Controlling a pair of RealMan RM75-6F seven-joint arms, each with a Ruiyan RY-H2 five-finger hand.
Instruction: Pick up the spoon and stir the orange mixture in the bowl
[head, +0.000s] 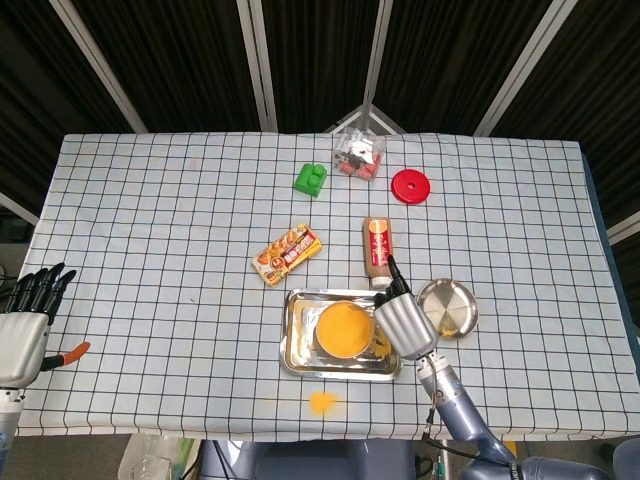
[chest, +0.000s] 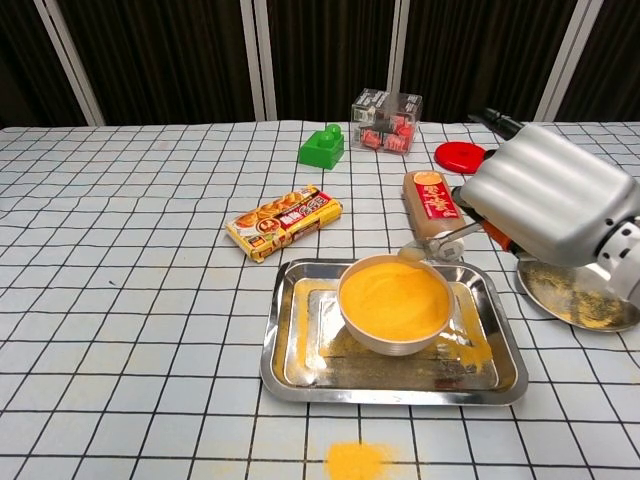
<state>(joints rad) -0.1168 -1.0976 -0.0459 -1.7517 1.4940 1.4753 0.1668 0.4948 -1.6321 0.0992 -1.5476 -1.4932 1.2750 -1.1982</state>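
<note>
Your right hand (chest: 555, 205) grips the spoon (chest: 440, 243), handle running right-to-left with its tip at the bowl's (chest: 395, 305) upper-right rim, so the orange mixture (chest: 393, 298) lies down-left; left hand (head: 22, 330), fingers spread and idle, sits far lower-left.

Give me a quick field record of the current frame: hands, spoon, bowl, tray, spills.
right hand: holds the spoon by its handle
spoon: its tip is at the far rim of the bowl, apparently lifted out of the mixture
bowl: filled with orange mixture, standing in the steel tray
tray: streaked with orange powder, mostly on its right side
spill: orange patch on the tablecloth in front of the tray
left hand: at the table's left edge, fingers extended, holding nothing
small steel dish: right of the tray, dusted with powder
</note>
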